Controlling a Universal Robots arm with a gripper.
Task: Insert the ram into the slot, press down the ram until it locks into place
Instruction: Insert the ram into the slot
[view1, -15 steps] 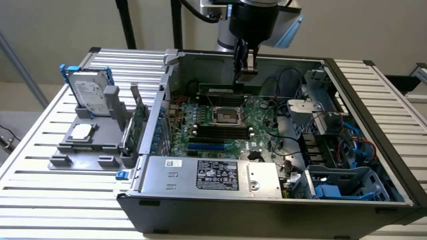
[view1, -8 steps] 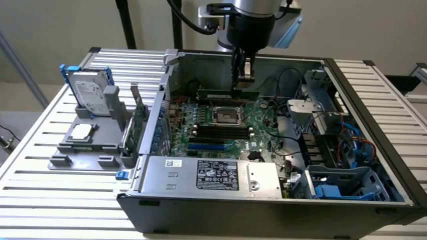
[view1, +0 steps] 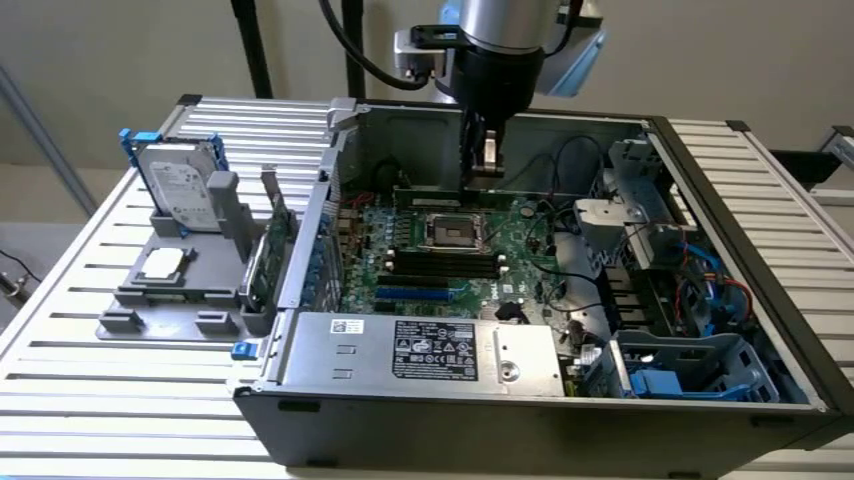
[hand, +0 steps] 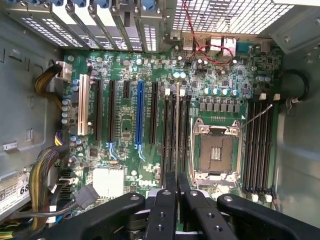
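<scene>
Fingers (hand: 169, 205) of the pincer (hand: 176, 181) are pressed together on the ram (hand: 177, 130), so we read it as clamped on this stick. In the wrist view we see the ram edge-on, as one thin pale line that runs away from the fingertips. It lies in line with the group of long black slots (hand: 164, 135), which stand parallel just beside the square silver processor socket (hand: 214, 150). The ram is over the middle of this group, but we cannot tell which slot it is over. A second group of black slots (hand: 257, 145) is on the other side of the socket. A blue slot (hand: 139, 112) stands further off.

In the exterior view the pincer (view1: 482, 165) hangs from the arm inside the open computer case (view1: 400, 420), over the far part of the green board (view1: 521, 250). It looks raised above the board, and as far as we can see the ram is not yet seated in a slot. The case lies on a slatted metal surface (view1: 80, 400). At the exterior view's left, a grey holder (view1: 174, 290) with a hard drive (view1: 180, 190) stands on the same surface, just beside the case.
</scene>
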